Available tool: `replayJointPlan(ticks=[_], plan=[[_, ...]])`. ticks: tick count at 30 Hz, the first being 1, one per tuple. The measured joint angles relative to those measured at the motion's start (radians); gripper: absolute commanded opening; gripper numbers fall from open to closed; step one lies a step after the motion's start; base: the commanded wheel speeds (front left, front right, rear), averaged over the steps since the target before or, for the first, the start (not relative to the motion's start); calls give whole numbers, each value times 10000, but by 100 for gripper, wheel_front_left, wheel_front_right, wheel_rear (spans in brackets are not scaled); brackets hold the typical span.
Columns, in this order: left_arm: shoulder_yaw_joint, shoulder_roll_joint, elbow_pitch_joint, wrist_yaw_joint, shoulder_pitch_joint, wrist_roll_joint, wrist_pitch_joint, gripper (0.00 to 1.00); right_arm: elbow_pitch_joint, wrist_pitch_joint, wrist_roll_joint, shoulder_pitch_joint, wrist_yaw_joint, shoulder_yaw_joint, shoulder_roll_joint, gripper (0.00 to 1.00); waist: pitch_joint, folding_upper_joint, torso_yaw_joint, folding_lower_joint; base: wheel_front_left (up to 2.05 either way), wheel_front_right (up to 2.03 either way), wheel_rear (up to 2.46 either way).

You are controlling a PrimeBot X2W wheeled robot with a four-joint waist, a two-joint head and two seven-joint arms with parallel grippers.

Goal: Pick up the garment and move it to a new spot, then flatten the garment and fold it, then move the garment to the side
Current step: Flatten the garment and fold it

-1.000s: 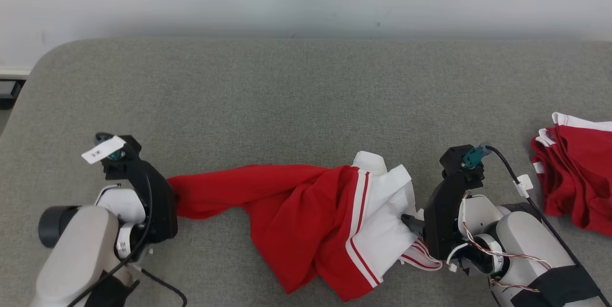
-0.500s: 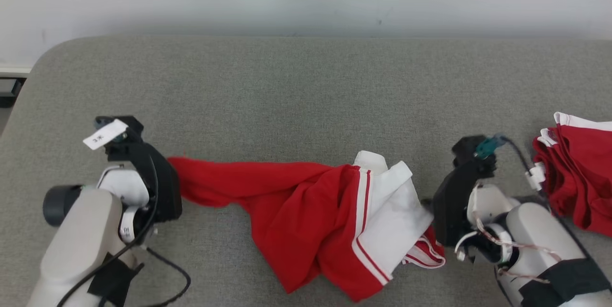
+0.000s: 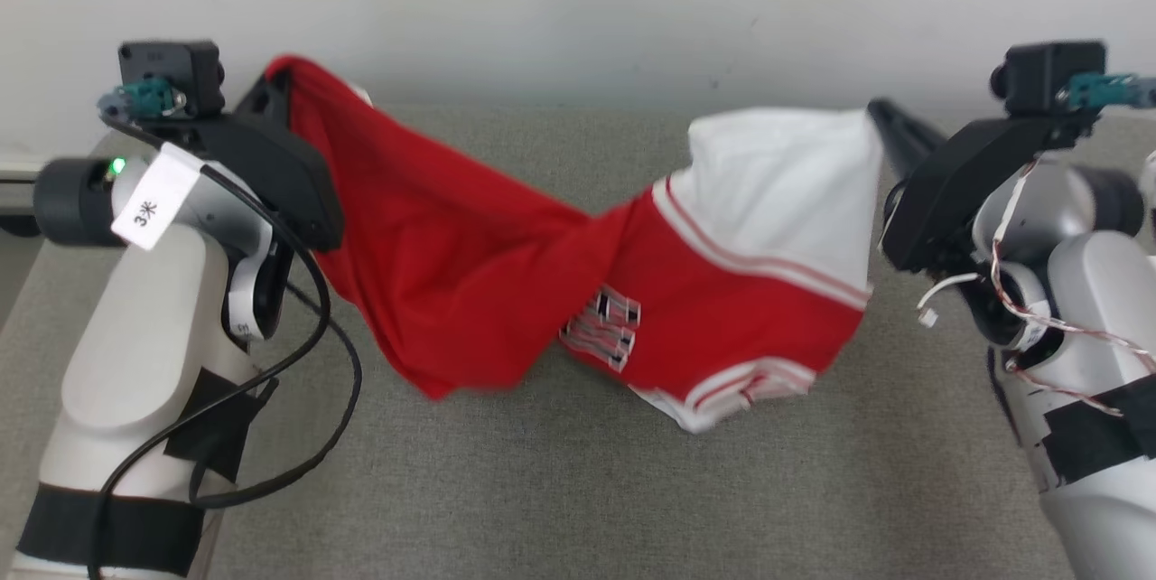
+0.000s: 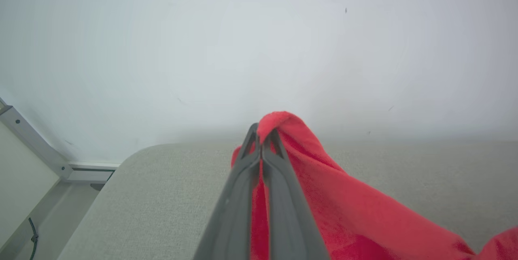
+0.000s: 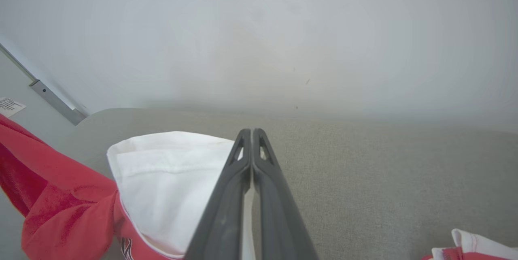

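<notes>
The garment (image 3: 542, 264) is red with a white sleeve and striped trim, and it hangs stretched and twisted in the air above the grey table (image 3: 560, 490). My left gripper (image 3: 275, 88) is shut on its red end at the upper left; in the left wrist view red cloth (image 4: 323, 195) bulges past the closed fingertips (image 4: 263, 132). My right gripper (image 3: 878, 113) is shut on the white end (image 3: 795, 191) at the upper right. In the right wrist view the white cloth (image 5: 170, 187) is pinched between the closed fingers (image 5: 251, 138). The garment's lowest folds hang close above the table.
A second red and white garment (image 5: 465, 248) lies at the lower right corner of the right wrist view. A pale wall (image 3: 578, 2) rises behind the table. The table's rounded left corner (image 4: 133, 158) borders a drop to the floor. A black cable (image 3: 316, 399) loops off my left arm.
Both grippers closed on the garment's ends and rose, lifting it from the table into a hanging span. The head camera has also shifted.
</notes>
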Motion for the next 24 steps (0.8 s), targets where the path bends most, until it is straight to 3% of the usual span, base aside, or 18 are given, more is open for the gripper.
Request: replayJointPlan(ticks=[7, 12, 24], plan=[[-130, -109, -180, -121, -189, 144, -1476, 0, -332, -1221, -727, -148, 105, 81, -431, 0, -376, -1, -167, 0, 0, 0, 0], [-318, -138, -188, -217, 453, 151, -1850, 0, -849, -1386, -805, 965, 109, 40, -637, 0, -523, -1, -368, 0, 0, 0, 0], [-314, -117, -1630, -299, 1437, -15, -2360, 0, -3988, -2088, -621, 2810, -184, -1191, -986, 0, -348, -2, -437, -1, 0, 0, 0]])
